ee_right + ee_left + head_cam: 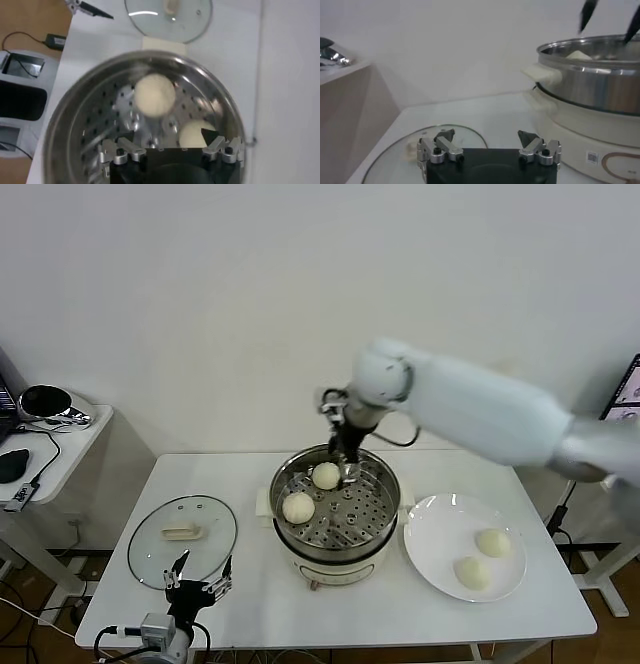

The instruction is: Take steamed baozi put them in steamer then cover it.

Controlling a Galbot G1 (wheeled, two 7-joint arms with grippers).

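The right gripper (347, 466) hangs above the back of the steamer (335, 552), at the centre of the head view, its fingers (212, 147) spread wide and holding nothing. One steamed baozi (326, 475) lies on the perforated tray (345, 524) below those fingers; in the right wrist view this bun (196, 133) sits between the two open fingers, close under the gripper (169, 144). A second bun (298, 507) rests on the tray toward the pot's left side, near the first but not touching it. The right arm (480, 412) reaches in from the right edge of the head view, above the table (250, 594).

The left gripper (200, 576) stands low at the lower left of the head view, fingers wide apart and empty, just over the near rim of the cover (182, 539). That glass lid lies flat on the table, left of the steamer, handle (181, 533) up.

Right of the steamer sits a white plate (440, 529), just beside the pot's base, with two more buns on it: one (492, 542) farther back, one (470, 573) nearer the front edge.

At the far left stands a side table (70, 446) with a black computer mouse (12, 465) and a cable on it.
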